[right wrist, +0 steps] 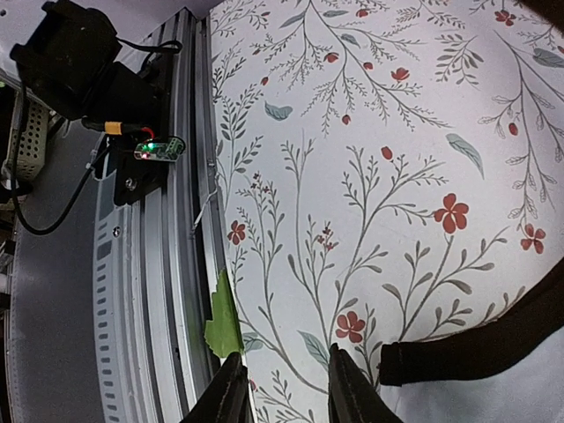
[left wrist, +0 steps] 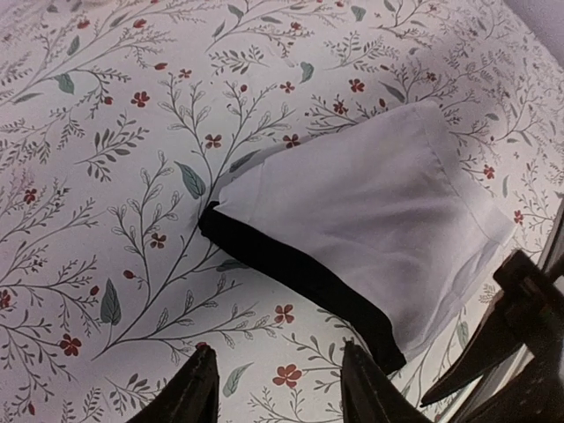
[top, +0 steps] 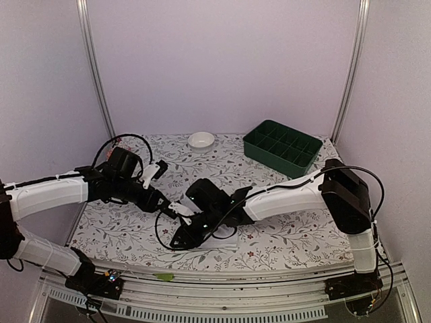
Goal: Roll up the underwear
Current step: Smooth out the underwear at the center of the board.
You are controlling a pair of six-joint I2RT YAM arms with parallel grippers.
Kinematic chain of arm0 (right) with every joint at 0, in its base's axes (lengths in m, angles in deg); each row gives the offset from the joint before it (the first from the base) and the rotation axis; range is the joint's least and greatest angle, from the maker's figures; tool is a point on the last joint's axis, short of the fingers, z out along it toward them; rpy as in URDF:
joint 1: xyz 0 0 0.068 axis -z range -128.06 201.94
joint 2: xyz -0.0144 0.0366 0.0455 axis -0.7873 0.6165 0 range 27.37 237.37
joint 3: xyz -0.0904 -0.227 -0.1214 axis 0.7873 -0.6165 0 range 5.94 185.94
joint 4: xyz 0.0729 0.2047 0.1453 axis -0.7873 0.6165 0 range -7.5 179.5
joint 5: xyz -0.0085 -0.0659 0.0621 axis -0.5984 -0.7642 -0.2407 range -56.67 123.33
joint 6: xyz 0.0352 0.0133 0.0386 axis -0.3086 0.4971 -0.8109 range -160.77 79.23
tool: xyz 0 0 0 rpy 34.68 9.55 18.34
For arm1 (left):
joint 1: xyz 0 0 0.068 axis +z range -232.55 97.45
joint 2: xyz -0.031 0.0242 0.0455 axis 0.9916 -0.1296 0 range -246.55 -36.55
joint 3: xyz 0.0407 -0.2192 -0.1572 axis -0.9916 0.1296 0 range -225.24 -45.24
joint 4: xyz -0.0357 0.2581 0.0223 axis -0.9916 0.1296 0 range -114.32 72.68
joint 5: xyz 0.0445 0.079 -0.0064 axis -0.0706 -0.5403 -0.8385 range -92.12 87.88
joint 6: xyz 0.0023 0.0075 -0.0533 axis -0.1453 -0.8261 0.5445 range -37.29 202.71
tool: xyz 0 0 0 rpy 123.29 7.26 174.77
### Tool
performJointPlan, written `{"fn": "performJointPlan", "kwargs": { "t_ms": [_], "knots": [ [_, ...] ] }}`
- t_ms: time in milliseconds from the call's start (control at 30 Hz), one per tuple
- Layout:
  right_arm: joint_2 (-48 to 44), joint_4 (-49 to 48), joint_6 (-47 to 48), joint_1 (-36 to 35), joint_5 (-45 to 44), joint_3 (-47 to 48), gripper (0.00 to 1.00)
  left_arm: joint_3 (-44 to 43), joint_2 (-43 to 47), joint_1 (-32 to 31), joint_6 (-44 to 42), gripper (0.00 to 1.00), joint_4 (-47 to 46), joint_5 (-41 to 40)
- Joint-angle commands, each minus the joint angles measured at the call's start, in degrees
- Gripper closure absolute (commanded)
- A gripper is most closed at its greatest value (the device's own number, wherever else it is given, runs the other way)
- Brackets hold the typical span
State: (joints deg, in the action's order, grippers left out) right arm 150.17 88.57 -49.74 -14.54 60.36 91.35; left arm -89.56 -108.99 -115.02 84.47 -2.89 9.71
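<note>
My left gripper (left wrist: 280, 392) and right gripper (right wrist: 282, 388) are parted, holding nothing. The underwear (left wrist: 370, 220) lies folded flat on the floral cloth (left wrist: 132, 176) just beside both. I judge 0 rolling done yet.

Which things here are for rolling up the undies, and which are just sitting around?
For the job:
the underwear
the left arm's fingers
the right arm's fingers

Just lying about:
the white bowl
the green tray
the green scrap at the table's edge
</note>
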Motion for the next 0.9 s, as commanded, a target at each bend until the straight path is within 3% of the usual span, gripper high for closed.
{"fn": "performJointPlan", "kwargs": {
  "t_ms": [0, 533, 633, 767, 867],
  "knots": [
    [3.34, 2.58, 1.28, -1.46, -3.97, 3.39, 0.68, 1.17, 3.7, 2.09, 5.98, 0.51, 1.69, 5.36],
    [6.75, 10.12, 4.97, -1.87, -16.49, 5.82, 0.65, 1.57, 6.07, 2.85, 9.2, 0.51, 1.43, 8.23],
    [7.99, 11.99, 6.14, -1.98, -17.25, 6.66, 0.73, 1.0, 5.43, 2.94, 10.71, 0.5, 2.06, 9.68],
    [7.26, 12.81, 6.77, -1.99, -18.79, 6.75, 0.97, 1.53, 6.1, 3.02, 15.0, 0.51, 2.12, 13.79],
    [5.01, 12.83, 6.92, -1.99, -19.37, 7.0, 1.0, 3.09, 8.0, 3.04, 18.56, 0.51, 2.72, 14.65]
  ]
}}
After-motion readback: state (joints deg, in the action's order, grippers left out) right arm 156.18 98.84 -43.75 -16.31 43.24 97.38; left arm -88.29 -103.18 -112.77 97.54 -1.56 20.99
